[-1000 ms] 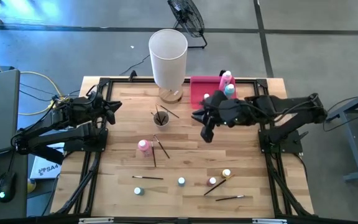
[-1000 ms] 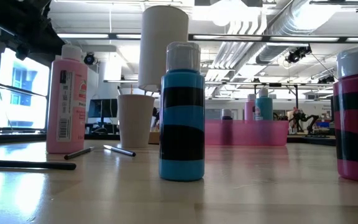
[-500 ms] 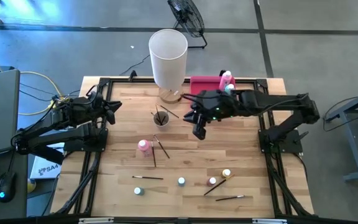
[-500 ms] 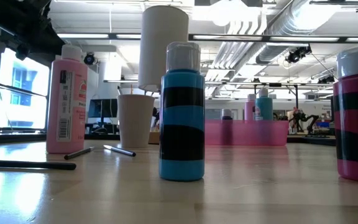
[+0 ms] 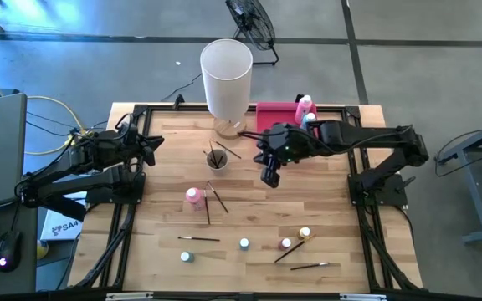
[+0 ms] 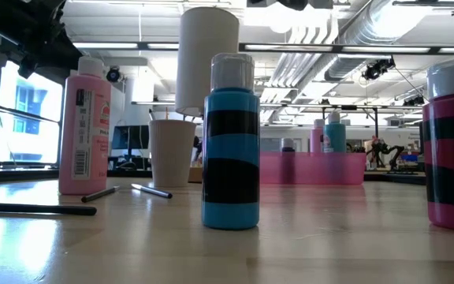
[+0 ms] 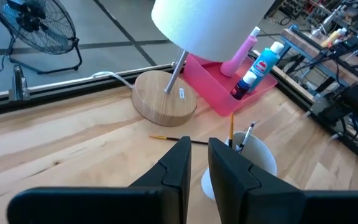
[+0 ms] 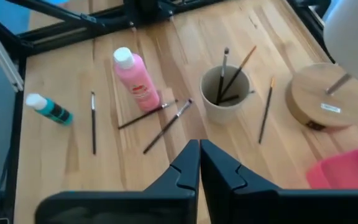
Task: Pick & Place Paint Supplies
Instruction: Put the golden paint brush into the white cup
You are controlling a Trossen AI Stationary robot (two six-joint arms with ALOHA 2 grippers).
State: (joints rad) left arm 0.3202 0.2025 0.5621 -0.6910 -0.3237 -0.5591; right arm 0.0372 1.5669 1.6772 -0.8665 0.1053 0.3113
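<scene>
Right gripper (image 5: pixel 269 177) fingers (image 8: pixel 182 169) pressed together, empty, above table (image 5: pixel 333 209)

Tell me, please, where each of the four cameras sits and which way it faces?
High view: overhead, straight down on the table; both arms show.
Low view: at tabletop height, level past a blue bottle; hardly any arm shows.
Left wrist view: past the left gripper toward the lamp base.
Right wrist view: past the shut right gripper.
Both wrist views share the white cup of brushes.
</scene>
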